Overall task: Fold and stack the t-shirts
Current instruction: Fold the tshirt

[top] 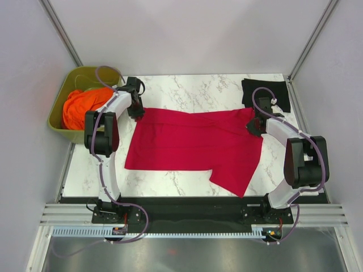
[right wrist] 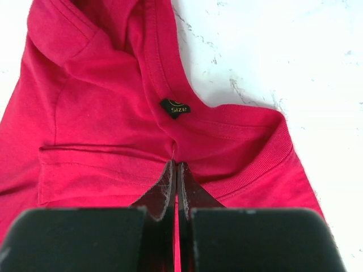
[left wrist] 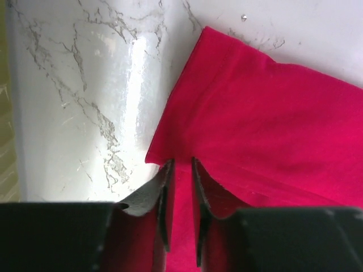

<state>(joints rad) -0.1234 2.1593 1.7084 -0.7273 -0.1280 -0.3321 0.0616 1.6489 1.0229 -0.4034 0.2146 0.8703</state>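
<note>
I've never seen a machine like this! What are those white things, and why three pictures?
They are two robot arms bolted to a marble table. One picture looks down from above; the other two come from cameras on each wrist. A red t-shirt lies spread out, a black t-shirt sits in the far right corner, and an olive-green tub holds orange cloth. The left arm pinches the red shirt's corner in its jaws; the right arm pinches the collar.

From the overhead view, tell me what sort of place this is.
Likely a robot test cell, not a home: bare white walls with metal posts box in a marble table, and two arms bolted to a rail hold a red shirt.
</note>
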